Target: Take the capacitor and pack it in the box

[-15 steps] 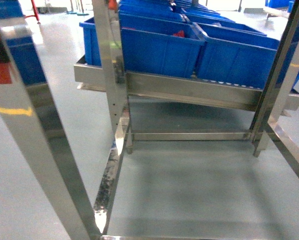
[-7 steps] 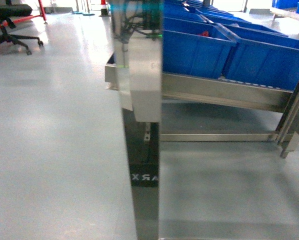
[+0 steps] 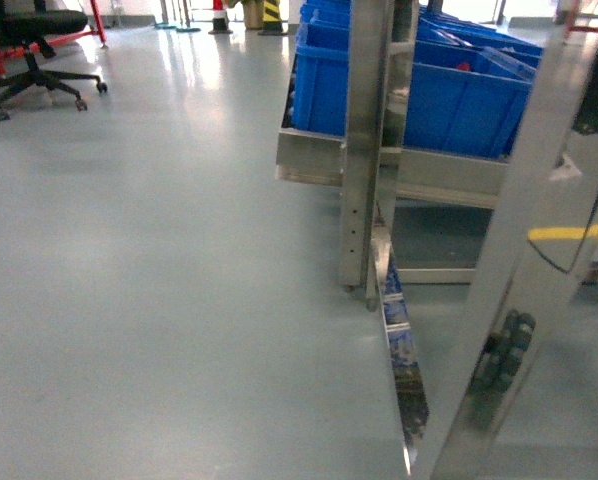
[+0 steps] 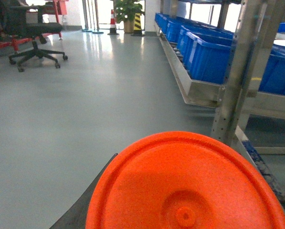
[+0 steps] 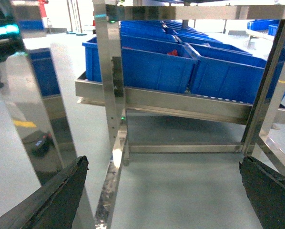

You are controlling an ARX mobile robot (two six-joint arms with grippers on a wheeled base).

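Grey, glossy warehouse floor (image 3: 159, 250) on all sides, with no tabletop anywhere in sight. Grips the capacitor (image 4: 185, 186) in the left tool (image 4: 152, 210), judging by the left wrist view. Fills the lower half of that view with a bright orange round end, hard against the lens, one dark finger (image 4: 87, 207) showing at its left edge and the other hidden. Cannot see the pads themselves, so reads as closed on the part rather than proven.

Carries nothing in the right tool (image 5: 162, 164): spread wide, dark fingers (image 5: 61, 191) at the two lower corners of the right wrist view, bare floor between.

Faces, beyond the tools, a steel rack (image 3: 364, 150) with blue bins (image 3: 459, 100) on its tilted shelf, right and far. Stands very near a shiny upright (image 3: 519, 260) with a yellow mark, near right. Leaves an office chair (image 3: 34, 60) far left, and a traffic cone (image 4: 113, 21) beside a potted plant (image 4: 128, 9) far back.

Shows no box in any view, so probably sits between pick and pack, with travel to come.

Risks from here:
- Clipping the near upright or the rack's low rail with an arm during a turn.
- Jolting the capacitor loose from a grip on a smooth round body.
- Dropping it onto the floor and losing it under the rack.
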